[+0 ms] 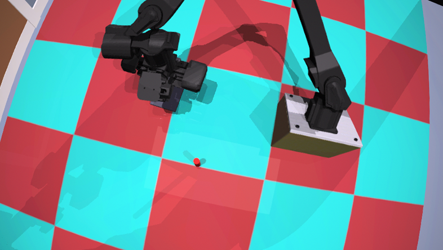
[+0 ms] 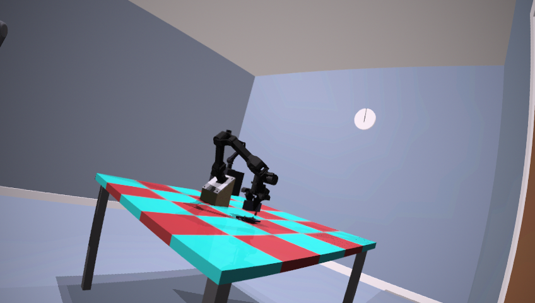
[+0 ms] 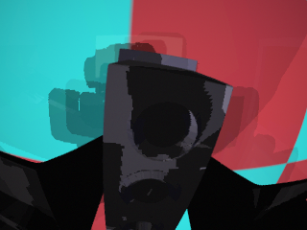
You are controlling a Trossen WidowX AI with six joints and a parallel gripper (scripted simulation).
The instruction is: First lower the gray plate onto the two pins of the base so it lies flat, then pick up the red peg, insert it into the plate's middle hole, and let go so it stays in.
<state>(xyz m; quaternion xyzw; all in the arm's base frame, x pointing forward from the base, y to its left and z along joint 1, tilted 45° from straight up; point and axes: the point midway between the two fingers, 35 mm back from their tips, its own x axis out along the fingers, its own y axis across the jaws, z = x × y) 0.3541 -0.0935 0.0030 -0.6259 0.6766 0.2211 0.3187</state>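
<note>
Reference landmark: the red peg (image 1: 196,161), which rests on the checkered worktop (image 1: 84,170) at the boundary between a cyan square and a red square.

Left of the peg, the worktop edge curves along a pale strip of floor; several squares of checkered surface lie between that edge and the peg, crossed only by shadows.

Up and to the left of the peg, well apart from it, the pincer (image 1: 165,98) points down at the worktop. It is closed on the gray plate (image 1: 169,102), with the jaws stopped partway by the plate's thickness. In the top view only a dark corner of the base shows below the pincer body. In the wrist view the plate (image 3: 160,153) fills the centre, gripped at its near end between the two dark fingers, with its middle hole visible and its far edge over the seam between a cyan and a red square. The exterior view shows the plate hanging edge-down just above the worktop.

The two pins of the base cannot be made out in any view.

To the right of the peg, well apart, the arm stands on a block pedestal (image 1: 353,139). Beyond it the worktop continues to its right edge against gray floor
</note>
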